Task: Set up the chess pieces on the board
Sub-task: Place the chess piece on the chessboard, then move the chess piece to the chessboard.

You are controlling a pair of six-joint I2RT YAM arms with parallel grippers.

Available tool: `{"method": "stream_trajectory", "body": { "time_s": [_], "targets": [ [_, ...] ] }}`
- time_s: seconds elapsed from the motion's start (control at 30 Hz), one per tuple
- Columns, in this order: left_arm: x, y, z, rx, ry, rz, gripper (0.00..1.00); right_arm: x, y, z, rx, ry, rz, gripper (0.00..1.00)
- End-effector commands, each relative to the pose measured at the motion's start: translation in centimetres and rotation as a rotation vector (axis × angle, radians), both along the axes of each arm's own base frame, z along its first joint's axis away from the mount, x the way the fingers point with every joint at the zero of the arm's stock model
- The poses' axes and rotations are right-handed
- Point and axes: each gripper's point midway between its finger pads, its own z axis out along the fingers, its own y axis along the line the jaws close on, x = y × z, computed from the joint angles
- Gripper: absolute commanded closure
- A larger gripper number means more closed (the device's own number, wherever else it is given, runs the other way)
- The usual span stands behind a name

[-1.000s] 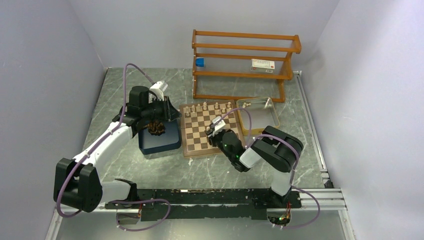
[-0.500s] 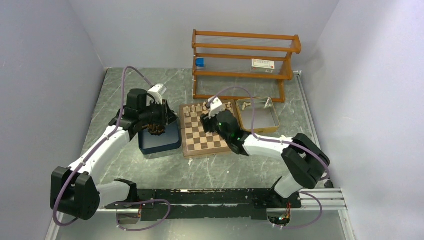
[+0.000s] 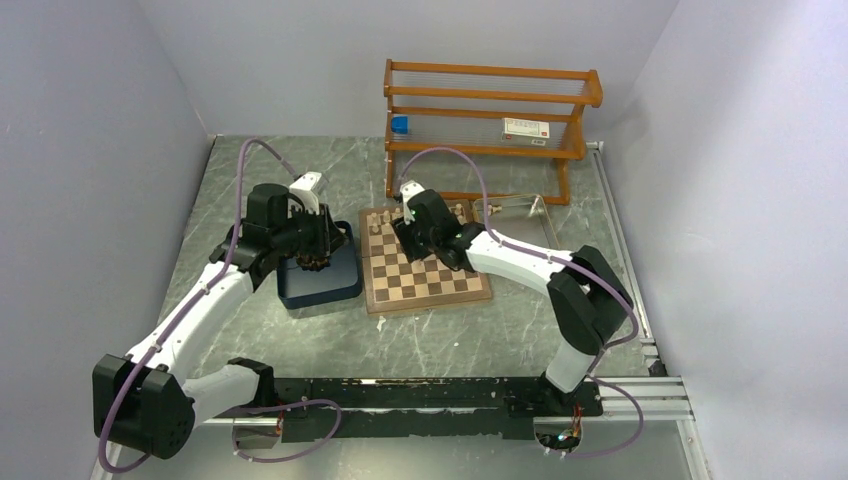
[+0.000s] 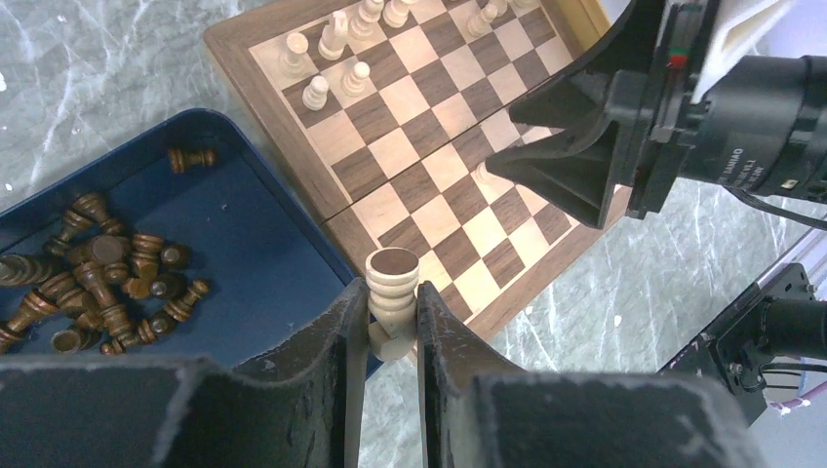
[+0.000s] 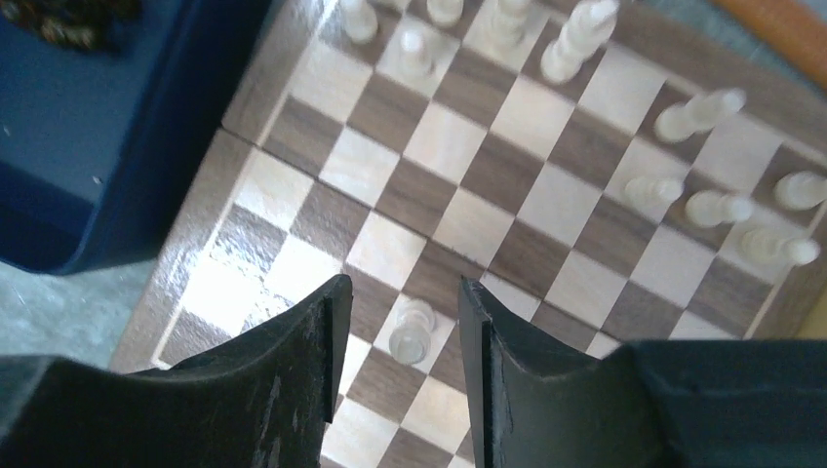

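The square wooden chessboard [image 3: 420, 282] of light tan and dark brown squares is laid flat at the middle of the table, and the dark blue rectangular tray [image 3: 318, 290] is set just beside its left edge. The far rows of the board are partly filled with upright pale cream turned pieces [image 5: 575, 44], while the near rows are left bare; a heap of dark brown pieces [image 4: 107, 283] is left lying in the tray. The right gripper [image 5: 402, 288] is held low over the board with its jaws apart, and a small pale pawn [image 5: 413, 330] is seen standing upright between them, touched by neither finger and well apart from the pale rows. The pawn is judged to be the thing in hand: for a clean grip the jaws are best centred on its narrow stem and closed evenly so that it is not tipped, and the pawn is best lifted straight and carried to its row clear of the neighbours already placed. The left gripper [image 4: 392, 292] is clamped on a pale ribbed piece [image 4: 392, 276], held above the tray's corner nearest the board, its dark round end turned toward the wrist camera. That piece is best held high, out of the right arm's way, until the board is free
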Motion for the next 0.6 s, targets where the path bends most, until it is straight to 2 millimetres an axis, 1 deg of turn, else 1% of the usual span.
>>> {"method": "stream_trajectory", "body": {
  "time_s": [0.0,0.07,0.13,0.3,0.4,0.57],
  "targets": [
    [0.0,0.9,-0.1,0.033,-0.016,0.024,0.75,-1.5,-1.2,-2.3,-0.074,0.118,-0.004,0.52],
    [0.0,0.9,0.0,0.029,-0.022,0.022,0.75,-1.5,-1.7,-2.8,-0.106,0.129,-0.020,0.54],
    [0.0,0.9,0.1,0.030,-0.025,0.024,0.75,-1.5,-2.0,-3.2,-0.124,0.135,-0.027,0.58],
    [0.0,0.9,0.1,0.030,-0.027,0.023,0.75,-1.7,-1.9,-3.1,-0.104,0.128,-0.016,0.63],
    [0.0,1.0,0.0,0.032,-0.025,0.025,0.75,-1.7,-2.0,-3.2,-0.101,0.125,-0.027,0.63],
    [0.1,1.0,0.1,0.031,-0.029,0.025,0.75,-1.5,-2.0,-1.9,-0.058,0.088,-0.047,0.62]
  ]
}}
